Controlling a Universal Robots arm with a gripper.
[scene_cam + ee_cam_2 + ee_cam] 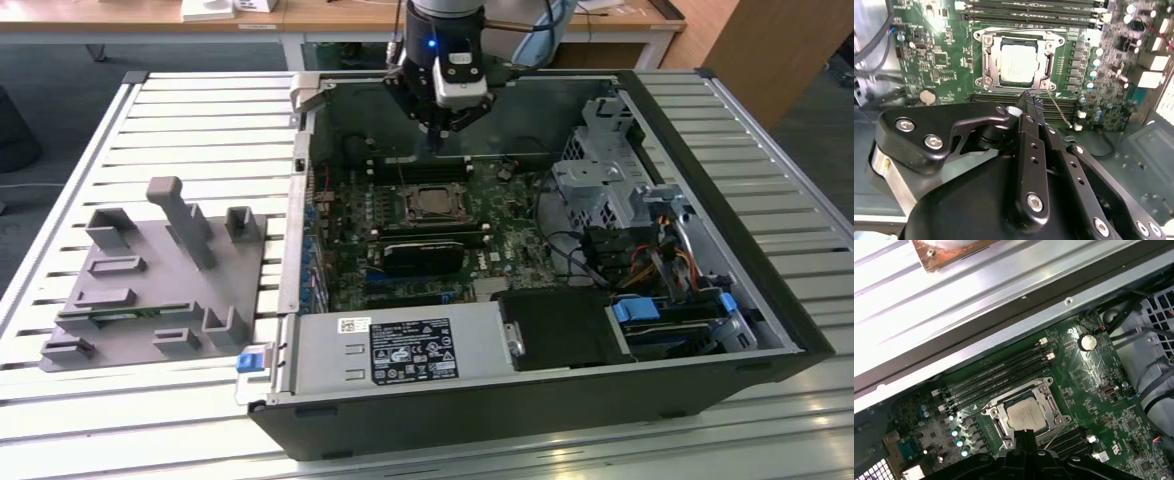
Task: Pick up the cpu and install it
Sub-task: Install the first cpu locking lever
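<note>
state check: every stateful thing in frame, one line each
cpu: seated in the socket, metal top showing.
socket frame: around the chip, its thin lever wire out to one side.
gripper: fingers together, holding nothing, above the memory slots beside the socket.
computer case: lying on its side, side panel off, motherboard exposed.
grey tray: on the slatted table at the exterior view's left, apart from the case.

An open computer case [747, 330] is laid on a slatted metal table [200, 110], its green motherboard [347, 270] exposed. A grey tray [147, 290] is set on the exterior view's left. A wooden desk [334, 15] is seen at the far side
</note>
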